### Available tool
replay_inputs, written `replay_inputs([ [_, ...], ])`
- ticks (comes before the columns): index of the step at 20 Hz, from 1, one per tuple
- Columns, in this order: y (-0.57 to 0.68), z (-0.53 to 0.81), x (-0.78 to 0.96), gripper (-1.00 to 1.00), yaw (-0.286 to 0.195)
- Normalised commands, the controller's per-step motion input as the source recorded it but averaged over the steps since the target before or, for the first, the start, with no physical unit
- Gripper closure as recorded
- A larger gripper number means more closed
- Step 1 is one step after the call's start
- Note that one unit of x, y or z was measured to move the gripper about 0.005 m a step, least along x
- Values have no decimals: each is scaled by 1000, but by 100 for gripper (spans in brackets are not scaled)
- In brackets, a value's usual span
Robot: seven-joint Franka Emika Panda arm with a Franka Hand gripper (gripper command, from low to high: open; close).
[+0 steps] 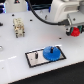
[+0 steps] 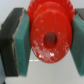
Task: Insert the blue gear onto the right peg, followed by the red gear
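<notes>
The blue gear (image 1: 52,52) lies flat on the exterior view's right half of the grey black-rimmed plate (image 1: 36,61). It sits around the right peg (image 1: 51,48), whose thin dark tip pokes up at its hub. The shorter pin (image 1: 38,55) stands bare on the plate's other half. My gripper (image 1: 75,29) is far behind the plate, at the exterior view's right. It is shut on the red gear (image 1: 75,32). In the wrist view the red gear (image 2: 50,22) fills the gap between the teal pads (image 2: 20,42). I cannot tell whether it touches the table.
A beige block-like fixture (image 1: 18,27) stands on the white table (image 1: 15,55) at the exterior view's back left. A black cable (image 1: 42,16) loops from the arm across the back. A small dark object (image 1: 1,23) sits at the left edge.
</notes>
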Motion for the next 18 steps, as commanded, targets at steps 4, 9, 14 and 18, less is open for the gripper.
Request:
replay_inputs([
  [4, -323, 515, 455, 100, 0],
  [9, -344, 467, 520, 100, 0],
  [14, -297, 415, 543, 100, 0],
  [18, -364, 317, 578, 100, 0],
])
